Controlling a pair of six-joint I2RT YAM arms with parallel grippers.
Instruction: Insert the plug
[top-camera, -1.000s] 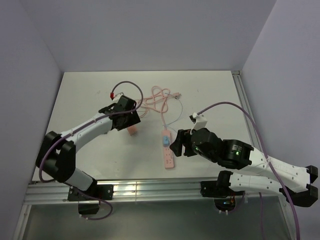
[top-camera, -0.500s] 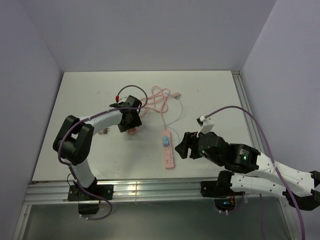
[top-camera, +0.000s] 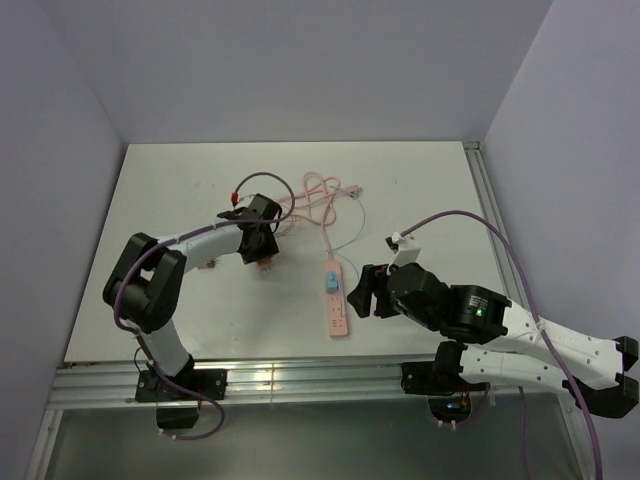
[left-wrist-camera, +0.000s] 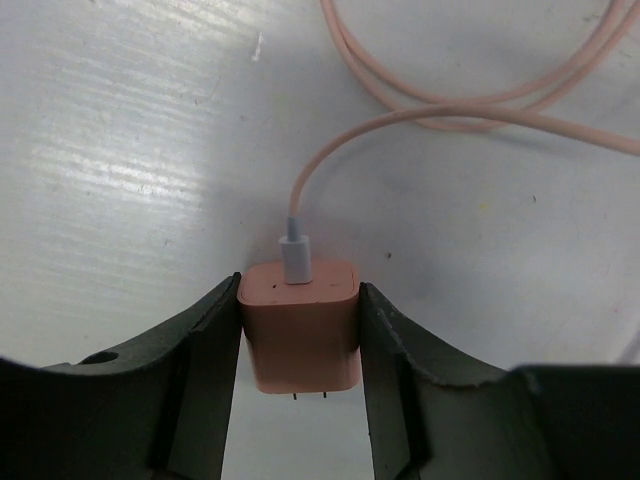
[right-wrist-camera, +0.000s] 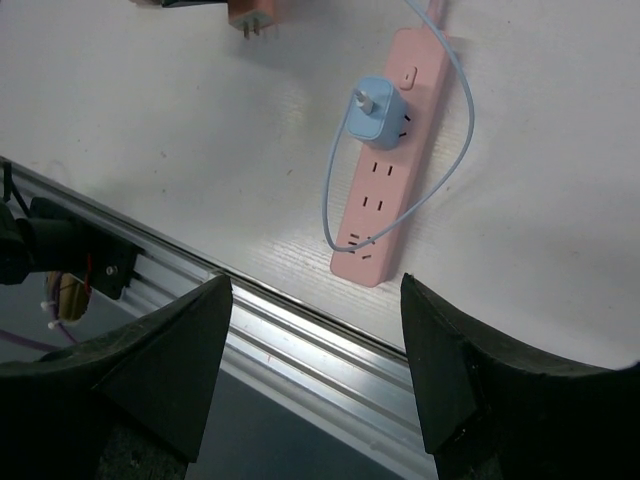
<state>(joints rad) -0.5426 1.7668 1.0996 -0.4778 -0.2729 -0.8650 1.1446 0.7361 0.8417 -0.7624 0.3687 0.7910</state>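
The pink plug (left-wrist-camera: 300, 325) lies flat on the white table (top-camera: 180, 180), left of the pink power strip (top-camera: 335, 305) and apart from it, in the same spot as a second ago. Its prongs point toward the near edge, and a pink cable (left-wrist-camera: 340, 150) enters its far end through a white connector. What has changed is the left gripper (left-wrist-camera: 298, 290). A second ago it stood over the plug with its jaws wider. Now it has come down around the plug and narrowed until both fingers (left-wrist-camera: 215, 340) press on the plug's sides. The left arm's elbow has also swung up and nearer its base. On the strip, a blue adapter (right-wrist-camera: 378, 112) sits in the far socket. The right gripper (right-wrist-camera: 315, 282) hovers just right of the strip, jaws wide apart as before and holding nothing, having drifted slightly rightward.
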